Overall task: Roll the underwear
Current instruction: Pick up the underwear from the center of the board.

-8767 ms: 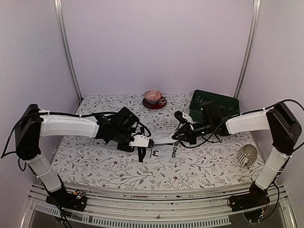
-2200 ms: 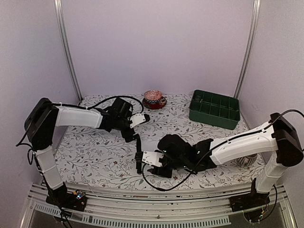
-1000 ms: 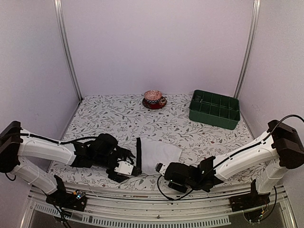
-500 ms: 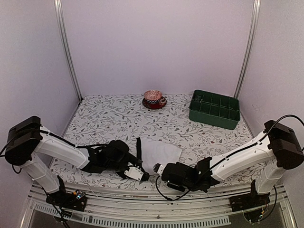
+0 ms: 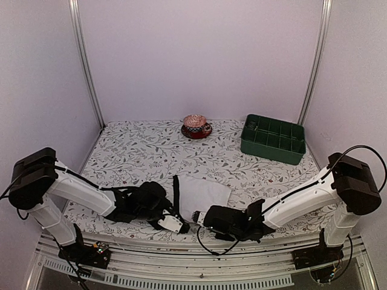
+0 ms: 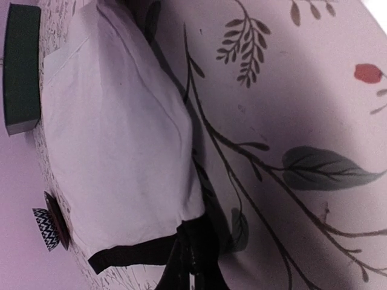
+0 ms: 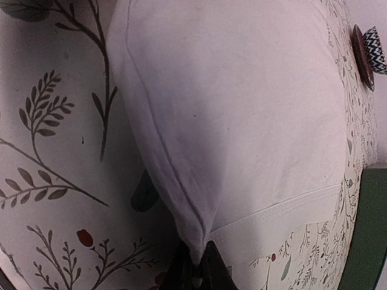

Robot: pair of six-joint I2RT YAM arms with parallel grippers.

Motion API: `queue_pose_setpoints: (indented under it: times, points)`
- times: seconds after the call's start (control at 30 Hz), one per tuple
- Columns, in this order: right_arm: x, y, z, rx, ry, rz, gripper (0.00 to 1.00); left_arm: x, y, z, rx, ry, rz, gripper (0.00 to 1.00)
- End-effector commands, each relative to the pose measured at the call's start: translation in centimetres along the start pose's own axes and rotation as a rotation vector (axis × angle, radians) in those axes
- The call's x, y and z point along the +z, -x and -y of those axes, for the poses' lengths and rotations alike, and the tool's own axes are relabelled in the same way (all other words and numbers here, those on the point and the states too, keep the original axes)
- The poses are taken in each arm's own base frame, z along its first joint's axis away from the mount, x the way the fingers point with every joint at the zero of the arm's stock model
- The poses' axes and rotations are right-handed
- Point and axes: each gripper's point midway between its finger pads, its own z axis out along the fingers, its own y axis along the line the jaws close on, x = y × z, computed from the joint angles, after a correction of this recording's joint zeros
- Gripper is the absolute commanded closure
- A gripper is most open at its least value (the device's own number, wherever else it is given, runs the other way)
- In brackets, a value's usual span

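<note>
The white underwear (image 5: 202, 193) lies folded flat on the flowered table cover, its black waistband (image 5: 176, 188) along the left side. My left gripper (image 5: 183, 226) is at its near left corner. In the left wrist view the left gripper (image 6: 195, 266) is shut on the black waistband (image 6: 130, 257) corner of the underwear (image 6: 115, 139). My right gripper (image 5: 198, 216) is at the near edge, just right of the left one. The right wrist view shows the right gripper (image 7: 197, 269) shut on a pinched fold of the white underwear (image 7: 242, 115).
A green compartment bin (image 5: 273, 139) stands at the back right, also visible as the bin (image 7: 363, 241) in the right wrist view. A red saucer with a patterned cup (image 5: 196, 126) sits at the back centre. Both forearms lie low along the table's near edge.
Both grippers were shut before and are now shut on the near edge of the underwear. The left gripper moved toward the table's near edge; so did the right one.
</note>
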Motion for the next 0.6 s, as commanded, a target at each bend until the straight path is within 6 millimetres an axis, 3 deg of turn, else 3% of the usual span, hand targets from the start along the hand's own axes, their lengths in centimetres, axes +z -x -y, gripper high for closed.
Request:
queue_pose_setpoints:
  times: [0.0, 0.2, 0.43, 0.57]
  points:
    - [-0.2, -1.2, -1.4, -0.04, 0.098, -0.017, 0.97, -1.1, 0.4, 2.8, -0.021, -0.113, 0.042, 1.0]
    - [-4.6, 0.9, -2.9, 0.019, 0.322, 0.101, 0.97, -3.8, 0.9, 2.9, -0.06, -0.172, 0.119, 1.0]
    - [-10.1, 3.2, -4.9, 0.068, 0.601, 0.196, 0.98, -7.0, 1.9, 4.7, -0.105, -0.305, 0.204, 1.0]
    - [-11.0, 3.8, -4.8, 0.084, 0.63, 0.181, 0.98, -8.1, 2.5, 4.2, -0.126, -0.32, 0.244, 1.0]
